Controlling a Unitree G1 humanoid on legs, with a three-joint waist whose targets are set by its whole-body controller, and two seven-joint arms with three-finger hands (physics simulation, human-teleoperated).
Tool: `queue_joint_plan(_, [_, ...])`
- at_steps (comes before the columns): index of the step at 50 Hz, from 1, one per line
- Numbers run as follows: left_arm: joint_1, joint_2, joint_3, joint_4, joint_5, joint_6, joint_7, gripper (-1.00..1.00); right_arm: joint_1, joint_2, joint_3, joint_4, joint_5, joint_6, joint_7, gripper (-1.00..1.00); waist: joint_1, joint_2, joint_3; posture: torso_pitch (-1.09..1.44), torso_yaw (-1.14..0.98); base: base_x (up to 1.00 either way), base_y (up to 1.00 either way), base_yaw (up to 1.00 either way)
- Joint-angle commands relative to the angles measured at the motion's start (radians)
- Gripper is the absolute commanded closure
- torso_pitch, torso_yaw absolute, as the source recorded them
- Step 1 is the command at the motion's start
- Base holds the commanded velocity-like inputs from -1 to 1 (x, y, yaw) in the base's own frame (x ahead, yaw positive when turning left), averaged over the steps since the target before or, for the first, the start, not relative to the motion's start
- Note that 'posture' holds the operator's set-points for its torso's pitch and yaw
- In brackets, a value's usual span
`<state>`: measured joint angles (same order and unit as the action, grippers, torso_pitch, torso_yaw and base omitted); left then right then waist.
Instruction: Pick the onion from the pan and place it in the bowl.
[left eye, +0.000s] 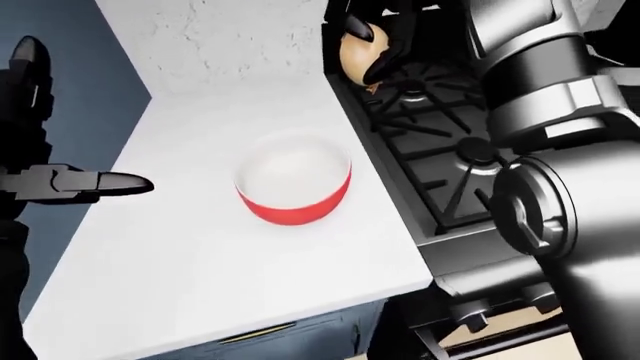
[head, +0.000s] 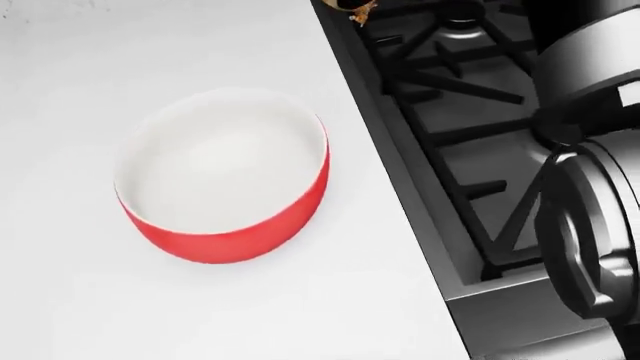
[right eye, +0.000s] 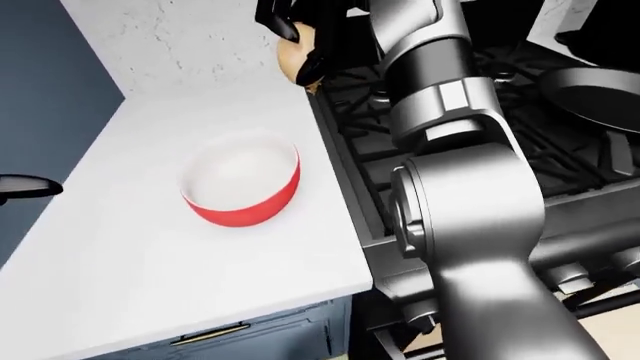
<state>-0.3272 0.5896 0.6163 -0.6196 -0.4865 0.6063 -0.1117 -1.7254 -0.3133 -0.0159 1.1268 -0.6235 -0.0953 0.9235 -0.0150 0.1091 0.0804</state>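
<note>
1. Left-eye view: my right robot hand (left eye: 375, 37) sits at about 12 o'clock in the picture, its dark fingers (left eye: 390, 56) closed round the onion (left eye: 352, 56).
2. The onion is tan and round, lifted clear of the surfaces, and hangs over the seam where the white table (left eye: 180, 255) meets the black stove (left eye: 440, 165).
3. My right arm (left eye: 560, 187) runs from the 4 o'clock corner up to that hand and covers much of the stove's right side.
4. The bowl (left eye: 295, 184) is red outside and white inside, and stands upright on the table near the middle of the view, at roughly 7 o'clock from the onion and well apart from it.
5. Nothing lies in the bowl.
6. My left robot hand (left eye: 75, 184) is at 9 o'clock, over the table's left edge, with one finger (left eye: 125, 182) stretched out toward the bowl and nothing in its grasp. It is spread, not clenched.
7. Head view: the bowl fills the centre-left, just beside the stove's metal edge, and a scrap of the onion's skin shows at the top edge near 12 o'clock.
8. Right-eye view: the pan (right eye: 595, 90) rests on the stove grates at about 2 o'clock, well apart from the onion.
9. A grey-blue wall (right eye: 50, 75) stands to the left of the table, and a pale speckled wall closes its far end.
</note>
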Motion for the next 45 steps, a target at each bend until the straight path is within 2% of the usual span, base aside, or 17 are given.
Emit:
queue_joint_plan(1, [-0.023, 0.017, 0.008, -0.027, -0.001, -0.026, -0.001, -1.0, -0.05, -0.02, -0.018, -0.042, 0.015, -0.007, -0.019, 1.0, -0.013, 0.008, -0.029, 0.0, 0.0, 0.0, 0.0, 0.0])
queue_joint_plan(6, [-0.022, 0.017, 0.007, -0.031, -0.002, -0.023, -0.003, -1.0, -0.047, -0.019, -0.015, -0.043, 0.016, -0.009, -0.022, 1.0, -0.014, -0.03, -0.01, 0.0, 0.0, 0.0, 0.0, 0.0])
queue_joint_plan(10, [-0.022, 0.016, 0.006, -0.034, -0.001, -0.023, -0.005, -1.0, -0.042, -0.018, -0.013, -0.048, 0.015, -0.012, -0.017, 1.0, -0.001, -0.065, -0.017, 0.0, 0.0, 0.0, 0.0, 0.0])
queue_joint_plan(12, [-0.021, 0.015, 0.005, -0.033, 0.002, -0.023, -0.006, -1.0, -0.04, -0.018, -0.011, -0.049, 0.013, -0.016, -0.017, 1.0, 0.011, -0.099, -0.027, 0.0, 0.0, 0.0, 0.0, 0.0])
queue_joint_plan(14, [-0.022, 0.014, 0.004, -0.033, 0.004, -0.024, -0.007, -1.0, -0.033, -0.018, -0.008, -0.054, 0.01, -0.025, -0.012, 1.0, 0.013, -0.083, -0.022, 0.0, 0.0, 0.0, 0.0, 0.0])
queue_joint_plan(16, [-0.023, 0.015, 0.006, -0.033, 0.003, -0.022, -0.007, -1.0, -0.032, -0.017, -0.007, -0.055, 0.007, -0.028, -0.011, 1.0, 0.011, -0.074, -0.033, 0.0, 0.0, 0.0, 0.0, 0.0])
queue_joint_plan(19, [-0.026, 0.017, 0.007, -0.034, 0.001, -0.018, -0.006, -1.0, -0.06, -0.002, -0.001, -0.042, -0.005, -0.039, -0.03, 1.0, 0.005, -0.059, -0.036, 0.0, 0.0, 0.0, 0.0, 0.0])
queue_joint_plan(24, [-0.022, 0.015, 0.007, -0.035, 0.003, -0.02, -0.007, -1.0, -0.064, 0.009, -0.001, -0.044, -0.01, -0.047, -0.032, 1.0, -0.005, -0.043, -0.035, 0.0, 0.0, 0.0, 0.0, 0.0])
queue_joint_plan(34, [-0.021, 0.014, 0.008, -0.033, 0.005, -0.021, -0.011, -1.0, -0.069, 0.033, 0.007, -0.062, -0.019, -0.064, -0.026, 1.0, -0.017, -0.04, -0.036, 0.0, 0.0, 0.0, 0.0, 0.0])
queue_joint_plan(45, [-0.021, 0.012, 0.009, -0.034, 0.006, -0.021, -0.012, -1.0, -0.016, 0.087, 0.017, -0.205, -0.016, -0.043, 0.029, 1.0, -0.021, -0.041, -0.033, 0.0, 0.0, 0.0, 0.0, 0.0])
